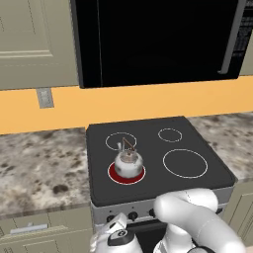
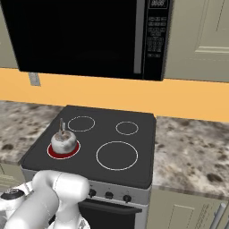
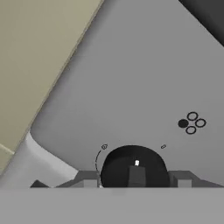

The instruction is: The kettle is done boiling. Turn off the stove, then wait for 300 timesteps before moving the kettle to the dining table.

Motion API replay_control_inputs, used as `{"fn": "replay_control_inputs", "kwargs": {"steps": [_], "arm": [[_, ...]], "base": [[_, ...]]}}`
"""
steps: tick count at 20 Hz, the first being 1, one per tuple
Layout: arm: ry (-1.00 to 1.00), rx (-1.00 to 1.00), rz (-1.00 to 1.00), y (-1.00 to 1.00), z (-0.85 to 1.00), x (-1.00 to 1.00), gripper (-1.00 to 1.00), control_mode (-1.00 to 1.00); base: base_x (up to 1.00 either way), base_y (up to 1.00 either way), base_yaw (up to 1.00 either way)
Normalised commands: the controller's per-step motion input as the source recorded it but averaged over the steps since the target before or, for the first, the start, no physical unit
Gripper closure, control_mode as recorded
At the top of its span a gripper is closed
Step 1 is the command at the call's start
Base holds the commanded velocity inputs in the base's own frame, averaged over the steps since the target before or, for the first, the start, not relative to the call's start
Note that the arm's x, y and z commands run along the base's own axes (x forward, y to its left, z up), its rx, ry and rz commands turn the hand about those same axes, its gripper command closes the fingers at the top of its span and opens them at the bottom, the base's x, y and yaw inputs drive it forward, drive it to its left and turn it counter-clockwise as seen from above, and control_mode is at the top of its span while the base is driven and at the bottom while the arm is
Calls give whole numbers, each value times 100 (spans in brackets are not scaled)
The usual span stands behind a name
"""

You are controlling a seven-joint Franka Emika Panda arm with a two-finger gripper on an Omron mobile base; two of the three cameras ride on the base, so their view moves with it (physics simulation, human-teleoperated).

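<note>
**A:** Right between your fingers [image 3: 136, 183] sits the knob [image 3: 133, 168], black and round with a small white mark on its face. The two tips stand one on each side of it, spread to about its width. Whether they already press on it, I cannot tell from the hand view.

**B:** So you are at the front panel. Where is the kettle [image 1: 128, 163] from there?

**A:** Above and beyond your fingers, up on the stove [image 1: 197, 143]. It stands on the near left ring, and that burner [image 1: 114, 174] glows red under it (so the heat looks to be on). The four-circle legend [image 3: 191, 123] beside the knob has one circle filled in; I judge it marks which burner this knob serves, though you cannot match it to the red ring from these views alone.

**B:** Why come in this low?

**A:** The knobs run along the grey panel [image 3: 131, 87] under the cooktop, so your arm has to fold down in front of the stove, with its elbow bulking over the panel edge in both base views. Straddling the knob gives you a grip for twisting.

**B:** And the kettle stays put for now?

**A:** I would say so. It is well apart from your fingers, its wire handle [image 1: 127, 144] upright, and the stone bench [image 1: 39, 163] lies to either side of the stove. Turning the knob comes first.
</note>
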Motion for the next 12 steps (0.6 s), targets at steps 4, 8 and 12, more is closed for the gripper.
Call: {"fn": "replay_control_inputs", "kwargs": {"steps": [4, 8, 12], "arm": [[-11, 35, -7, 0, -16, -17, 100, -100], [-11, 36, -8, 0, -15, -17, 100, -100], [-11, 37, -7, 0, -14, -16, 100, -100]], "base": [[0, 0, 0], [0, 0, 0], [0, 0, 0]]}}
